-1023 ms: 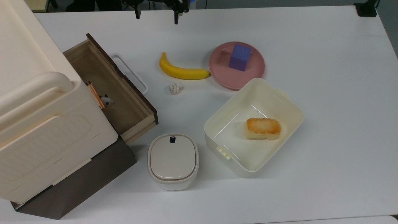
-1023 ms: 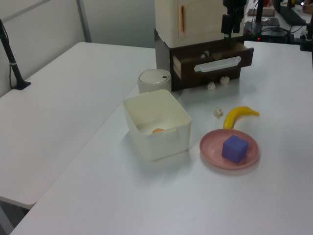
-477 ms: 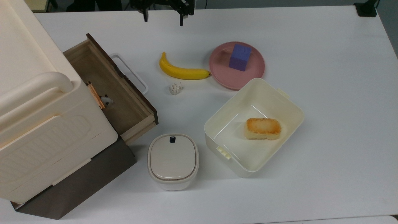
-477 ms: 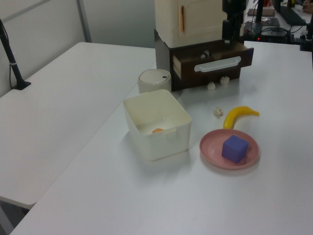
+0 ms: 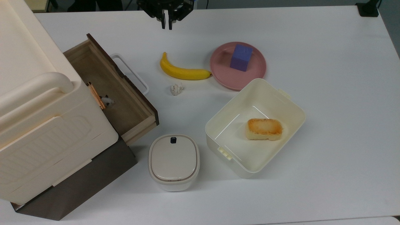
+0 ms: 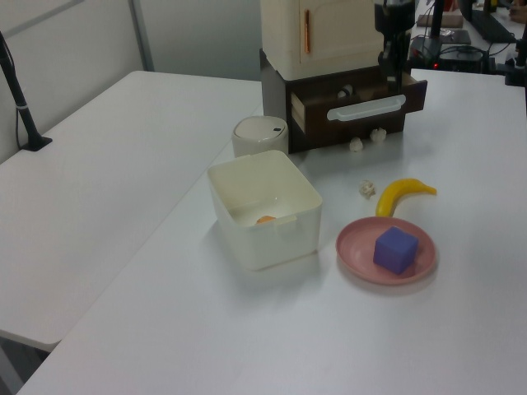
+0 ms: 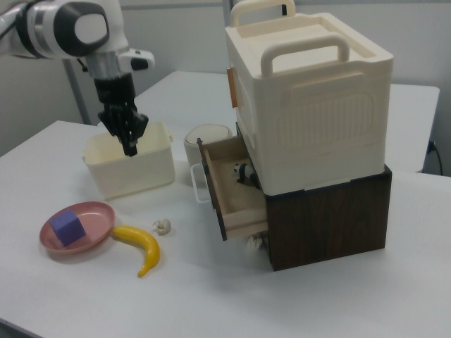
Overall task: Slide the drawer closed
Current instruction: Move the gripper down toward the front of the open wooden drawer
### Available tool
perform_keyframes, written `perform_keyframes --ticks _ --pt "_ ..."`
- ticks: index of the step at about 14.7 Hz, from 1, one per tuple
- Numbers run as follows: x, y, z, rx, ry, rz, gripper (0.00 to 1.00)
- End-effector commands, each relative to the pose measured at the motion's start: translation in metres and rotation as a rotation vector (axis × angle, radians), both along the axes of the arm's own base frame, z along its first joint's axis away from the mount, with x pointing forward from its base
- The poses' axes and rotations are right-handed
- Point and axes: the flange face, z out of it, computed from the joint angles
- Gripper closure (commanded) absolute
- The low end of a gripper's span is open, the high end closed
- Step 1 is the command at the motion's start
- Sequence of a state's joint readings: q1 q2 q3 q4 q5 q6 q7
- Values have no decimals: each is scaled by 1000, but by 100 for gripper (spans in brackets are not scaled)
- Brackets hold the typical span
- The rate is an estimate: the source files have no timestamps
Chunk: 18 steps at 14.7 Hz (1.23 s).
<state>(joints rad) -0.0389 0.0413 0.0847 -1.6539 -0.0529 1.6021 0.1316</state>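
The drawer point(image 7: 229, 190) stands pulled out of the cabinet point(image 7: 317, 155); the hand point(image 7: 131, 149) hangs pinched together, well apart from it.

Drawer point(image 5: 115, 93): pulled out of the cabinet point(image 5: 47, 131), at the top view's left.
Banana point(image 5: 182, 70): between drawer and plate point(image 5: 223, 75).
Cube point(image 5: 241, 57): on the plate.
Bread point(image 5: 264, 128): in the tub point(image 5: 281, 103).
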Motion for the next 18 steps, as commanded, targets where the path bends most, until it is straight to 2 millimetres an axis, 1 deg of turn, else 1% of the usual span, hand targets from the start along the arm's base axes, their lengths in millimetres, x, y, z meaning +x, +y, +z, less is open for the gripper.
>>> perform_keyframes --ticks 1,4,6,7,11,13,14,16,18 --pt "-5 -9 -36 17 74 -38 100" --pt "1 -12 -55 -1 43 -118 100" --pt "1 -17 -81 -18 17 -209 100" --pt "1 -22 -99 -38 -13 -274 100" --pt "2 -34 -136 -89 -109 -389 100" --pt "6 -50 -149 -113 -155 -482 100" --pt "12 -58 -158 -136 -193 -544 100" --pt "20 -73 -160 -164 -268 -611 100" --pt "26 -101 -167 -196 -325 -686 100"
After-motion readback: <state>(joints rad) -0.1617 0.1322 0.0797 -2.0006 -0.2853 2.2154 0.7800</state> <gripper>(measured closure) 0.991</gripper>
